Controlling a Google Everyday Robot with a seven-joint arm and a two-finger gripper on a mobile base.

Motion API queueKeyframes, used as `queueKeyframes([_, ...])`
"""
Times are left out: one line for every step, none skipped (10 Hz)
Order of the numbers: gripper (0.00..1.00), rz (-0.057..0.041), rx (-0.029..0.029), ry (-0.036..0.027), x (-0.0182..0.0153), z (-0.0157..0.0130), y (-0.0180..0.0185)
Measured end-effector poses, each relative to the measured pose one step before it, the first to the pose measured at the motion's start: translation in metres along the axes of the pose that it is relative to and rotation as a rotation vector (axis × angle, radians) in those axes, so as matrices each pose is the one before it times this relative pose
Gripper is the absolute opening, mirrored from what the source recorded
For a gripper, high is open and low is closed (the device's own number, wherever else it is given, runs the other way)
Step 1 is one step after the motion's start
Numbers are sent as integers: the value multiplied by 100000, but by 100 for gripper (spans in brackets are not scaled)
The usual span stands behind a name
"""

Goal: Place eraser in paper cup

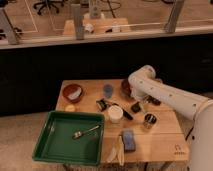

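Dark low wall [50, 70] behind, glass partition [135, 15] above. Wooden tabletop [165, 136] centre. Green tray [44, 150] on near-left corner. White arm [167, 96] in from right; tool [136, 105] low over far-right tabletop, open or closed cannot tell. Paper cup [115, 114] mid-tabletop. Eraser [126, 113] flat on tabletop, in front of cup and a little right.

A pale wooden desk [167, 142] stands on beige floor [20, 132] before a dark low wall [45, 70]; above it grey posts [77, 21] frame glass, with office chairs [47, 6] beyond in a brighter room (the claw [138, 104] hangs over the desk's far right side)
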Motion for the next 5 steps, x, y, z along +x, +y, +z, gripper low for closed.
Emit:
queueKeyframes([80,119,-841,432,153,-75,75])
queueKeyframes([80,397,-645,284,232,-9,99])
queueKeyframes([80,124,-756,501,109,26,12])
queueKeyframes([80,-4,-682,698,88,237,-22])
queueKeyframes([80,-73,-256,5,12,597,-110])
